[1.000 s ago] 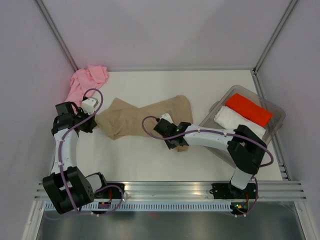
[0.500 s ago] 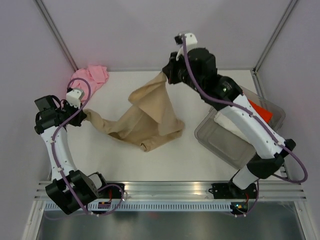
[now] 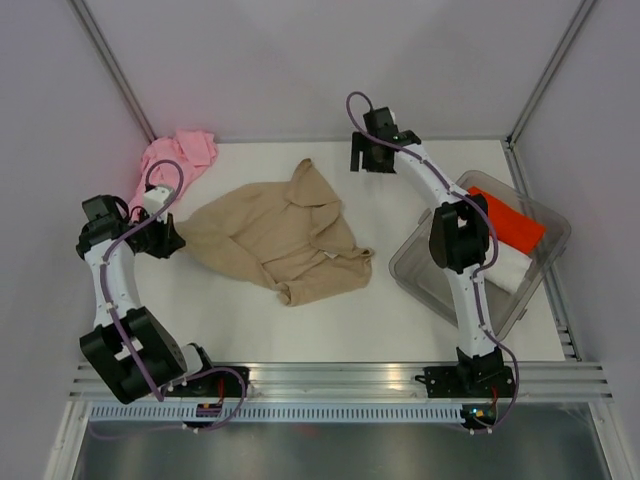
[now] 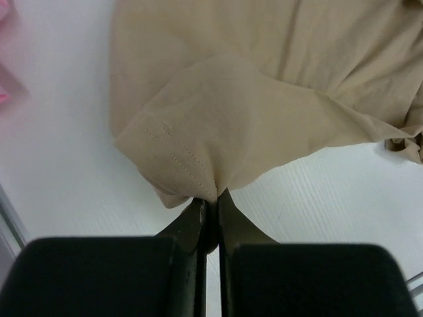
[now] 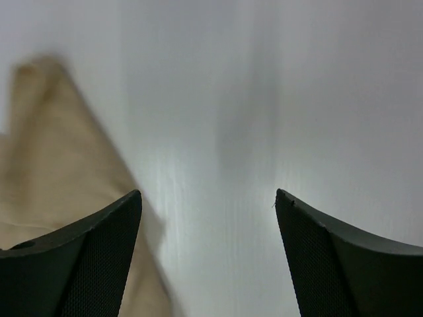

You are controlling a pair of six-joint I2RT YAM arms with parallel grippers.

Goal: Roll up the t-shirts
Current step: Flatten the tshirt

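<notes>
Clearly, the tan t-shirt [image 3: 270, 235] lies spread but wrinkled on the middle of the white table [image 3: 250, 320]. It has several soft folds, and one corner points toward the far edge. Its left end is gathered into a small bunch, and the left gripper [image 4: 211, 198] pinches this bunch. The two fingers are pressed together on the cloth with almost no gap between them. In the left wrist view a stitched hem of the shirt shows just above the fingertips, and the rest of the cloth spreads away from them over the table. The pink t-shirt [image 3: 175, 160] sits crumpled in the far left corner of the table, near the left gripper but apart from the tan one. The right gripper [image 5: 208, 195] is at the far side of the table, just to the right of the pointed corner of the tan t-shirt. Its fingers stand wide apart and hold nothing; only bare table shows between them. In the right wrist view the tan cloth appears blurred on the left side, next to the left finger, and I cannot tell if it touches that finger. On the right side of the table stands a clear plastic bin [image 3: 420, 240], close to the tan shirt but well apart from the pink one. Inside it lie a folded red cloth [image 3: 510, 225] and a white cloth [image 3: 512, 268], side by side.
</notes>
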